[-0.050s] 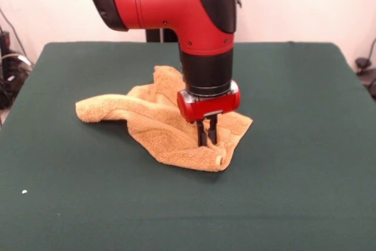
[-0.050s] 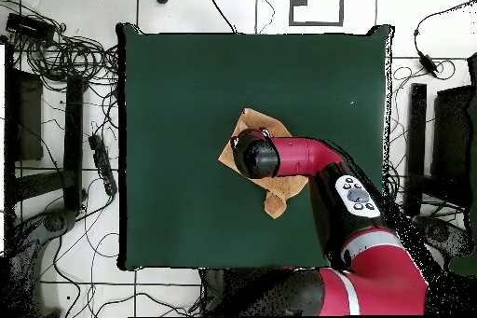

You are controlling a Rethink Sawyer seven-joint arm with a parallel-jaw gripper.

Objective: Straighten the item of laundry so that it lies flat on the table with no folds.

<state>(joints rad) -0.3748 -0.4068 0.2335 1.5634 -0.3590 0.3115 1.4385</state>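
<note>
1. Dark green felt covers the wide table [image 1: 305,163], and from above we see tiled floor with loose cables and dark equipment around it.

2. We find the towel [image 1: 164,127] near the middle of the table, golden-orange and plainly not flat. In the front view one part trails off to the left as a rumpled tongue, another part bunches up behind the arm, and the near right corner is rolled over on itself.

3. From overhead, the towel [image 2: 277,195] shows only as a crumpled patch, largely hidden under the red arm [image 2: 307,158].

4. We see the gripper [image 1: 207,133] pointing straight down over the right part of the towel. Its two dark fingers [image 1: 202,132] stand close together with only a thin gap between them, and their tips reach into the terry pile.

5. We judge that the fingers are pinched on a fold of the cloth, though the tips are sunk in the pile and we cannot see the pinched part itself.

6. We judge this to be the grasping step of a straightening move, with the task far from done since several folds remain.

7. Next, in our judgement, comes a small lift and a pull outward, away from the bunched part, so the layers slide apart. Too high a lift could drag the whole towel along instead of opening it.
</note>
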